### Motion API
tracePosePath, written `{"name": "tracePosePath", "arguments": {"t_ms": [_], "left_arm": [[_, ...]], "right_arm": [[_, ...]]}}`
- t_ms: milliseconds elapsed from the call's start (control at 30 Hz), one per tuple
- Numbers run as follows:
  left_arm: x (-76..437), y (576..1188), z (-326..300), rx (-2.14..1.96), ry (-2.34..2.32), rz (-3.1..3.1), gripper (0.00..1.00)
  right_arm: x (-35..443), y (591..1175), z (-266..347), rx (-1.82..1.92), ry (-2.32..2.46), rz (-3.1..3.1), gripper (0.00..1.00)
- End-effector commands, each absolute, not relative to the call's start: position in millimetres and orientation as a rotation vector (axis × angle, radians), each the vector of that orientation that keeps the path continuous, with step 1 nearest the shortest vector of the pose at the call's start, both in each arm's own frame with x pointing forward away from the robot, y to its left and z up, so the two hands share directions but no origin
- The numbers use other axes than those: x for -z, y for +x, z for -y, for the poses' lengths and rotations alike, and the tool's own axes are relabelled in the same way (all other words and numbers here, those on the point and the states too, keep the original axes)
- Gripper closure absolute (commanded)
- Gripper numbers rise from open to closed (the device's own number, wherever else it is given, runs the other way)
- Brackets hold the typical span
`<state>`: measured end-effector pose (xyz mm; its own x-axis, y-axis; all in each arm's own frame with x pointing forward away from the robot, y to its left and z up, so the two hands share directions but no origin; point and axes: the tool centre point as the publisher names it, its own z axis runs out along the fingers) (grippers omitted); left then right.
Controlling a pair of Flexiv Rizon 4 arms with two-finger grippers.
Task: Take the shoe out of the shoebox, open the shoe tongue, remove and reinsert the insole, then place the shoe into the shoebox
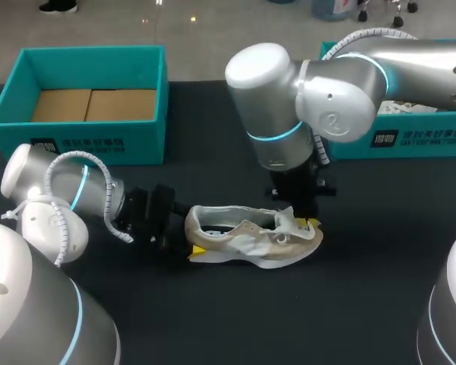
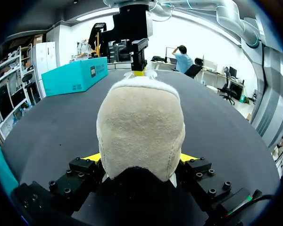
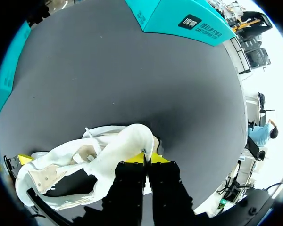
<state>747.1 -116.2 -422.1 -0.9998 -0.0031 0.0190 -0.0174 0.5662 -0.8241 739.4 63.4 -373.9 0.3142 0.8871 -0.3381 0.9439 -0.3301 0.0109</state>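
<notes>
A beige and white shoe [image 1: 251, 236] stands on its sole on the black table, heel toward my left arm. My left gripper [image 1: 191, 239] holds the heel [image 2: 140, 132], one yellow-tipped finger [image 2: 92, 157] pressed to each side of it. Over the front part of the shoe my right gripper [image 1: 310, 222] is shut on the white tongue [image 3: 125, 143], which is lifted away from the shoe's opening [image 3: 70, 181]. In the right wrist view its yellow tips [image 3: 146, 157] pinch the tongue's end. The insole cannot be made out.
An open teal shoebox [image 1: 99, 141] with a cardboard floor stands at the back left. A second teal box [image 1: 410, 138] with white paper in it stands at the back right, behind my right arm. Bare black table lies in front of the shoe.
</notes>
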Motion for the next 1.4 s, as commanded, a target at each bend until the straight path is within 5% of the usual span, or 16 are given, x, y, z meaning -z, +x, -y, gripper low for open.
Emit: {"name": "tracePosePath", "arguments": {"t_ms": [33, 200, 300, 867, 1400], "left_arm": [[426, 747, 116, -1.450, 0.020, 2.772, 1.00], [426, 747, 116, -1.450, 0.020, 2.772, 1.00], [426, 747, 116, -1.450, 0.020, 2.772, 1.00], [426, 747, 116, -1.450, 0.020, 2.772, 1.00], [426, 747, 116, -1.450, 0.020, 2.772, 1.00]], "right_arm": [[389, 738, -69, 0.422, 2.415, -1.555, 1.00], [380, 739, -72, 0.383, 2.417, -1.553, 0.53], [370, 738, -76, 0.355, 2.410, -1.560, 0.00], [288, 726, -120, -0.007, 2.287, -1.874, 0.00], [260, 728, -176, -0.125, 1.533, -2.404, 0.00]]}}
